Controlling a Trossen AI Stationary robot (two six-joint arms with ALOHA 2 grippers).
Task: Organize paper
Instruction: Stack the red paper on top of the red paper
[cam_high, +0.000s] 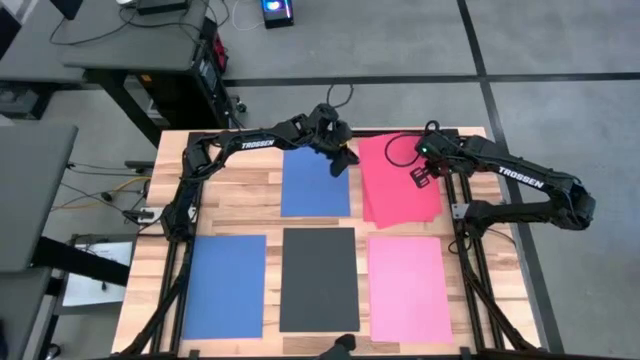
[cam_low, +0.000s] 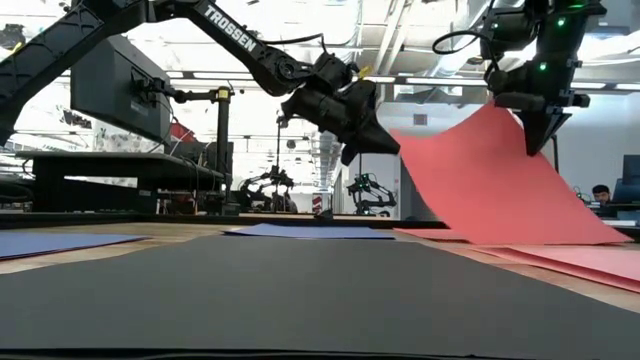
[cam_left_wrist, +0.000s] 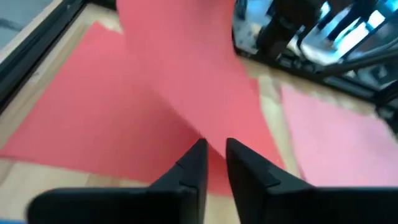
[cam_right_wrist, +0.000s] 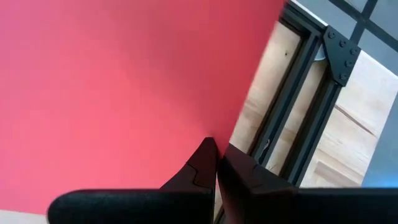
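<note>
A red paper sheet (cam_low: 490, 185) stands raised and curved over the table's far right. Its lower edge rests on a second red sheet (cam_high: 372, 214) that lies flat. My right gripper (cam_low: 535, 148) is shut on the raised sheet's upper right corner. My left gripper (cam_low: 390, 148) is at the upper left corner, and the left wrist view shows its fingertips (cam_left_wrist: 200, 149) a little apart. Four more paper sheets lie flat: blue (cam_high: 315, 182), blue (cam_high: 225, 285), dark grey (cam_high: 318, 278) and pink (cam_high: 408, 288). My right gripper pinches the raised red sheet at its right-hand edge (cam_right_wrist: 211, 134), near the upper corner, between its two fingers. The fingers come from above, slanting down. The sheet hangs curved below them, with its lower edge (cam_low: 520, 240) on the flat red sheet. My left gripper has its fingertips at the sheet's upper left corner (cam_low: 398, 135); whether they touch it I cannot tell.
The dark rails of the table's frame (cam_right_wrist: 292, 106) run along the right edge, beside the red sheets. The left arm (cam_high: 240, 142) reaches across the far edge of the table. A person (cam_low: 600, 195) sits beyond the table at the far right.
</note>
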